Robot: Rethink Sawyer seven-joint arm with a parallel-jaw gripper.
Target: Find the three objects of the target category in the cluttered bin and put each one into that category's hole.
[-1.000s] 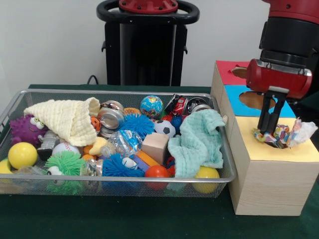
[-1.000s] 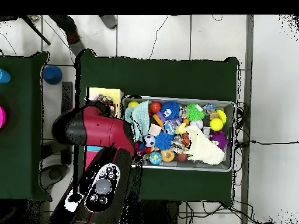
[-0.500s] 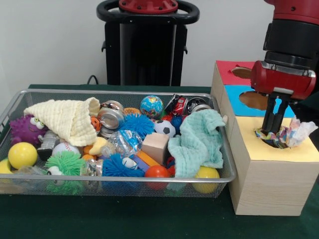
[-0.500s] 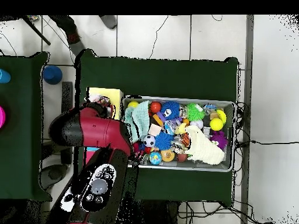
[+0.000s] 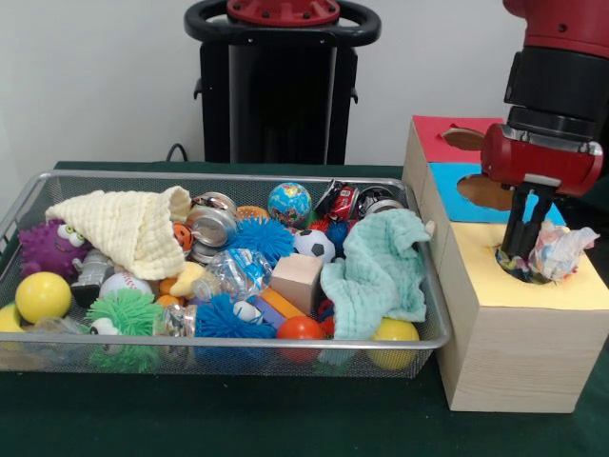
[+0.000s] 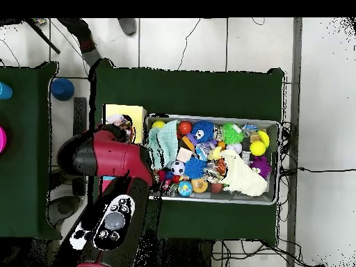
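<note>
The bench [image 5: 285, 419], draped in dark green cloth, carries a wire mesh bin [image 5: 57, 357] packed with toys and, just beside its end, a wooden sorting box [image 5: 504, 352] whose top is split into red, blue and yellow panels, each with a hole. The red and black arm [image 5: 557, 95] comes down over the yellow panel [image 5: 533, 290], and in the overhead view it covers most of the box. The bin holds two muslin cloths, a cream one [image 5: 124, 228] and a mint one [image 5: 381, 271], among spiky balls, smooth balls, crushed cans and a wooden block [image 5: 297, 281]. The step in hand looks like the drop-off: the gripper [image 5: 523, 249] has its dark fingers [image 5: 516, 228] reaching down to the yellow hole's rim, and a crumpled wrapper [image 5: 554, 255] of shiny, colourful foil sits half in that hole, bunched just beside the fingers and touching them. Whether the closed fingers grip the wrapper or only press on it I cannot tell, since the wrapper hides their tips. The wrapper is not yet through the hole. The next move, as I judge it, calls for pushing the wrapper further down into the hole, then a straight lift so the light foil does not cling and ride back up, then a return to the bin to hunt for another such wrapper.
</note>
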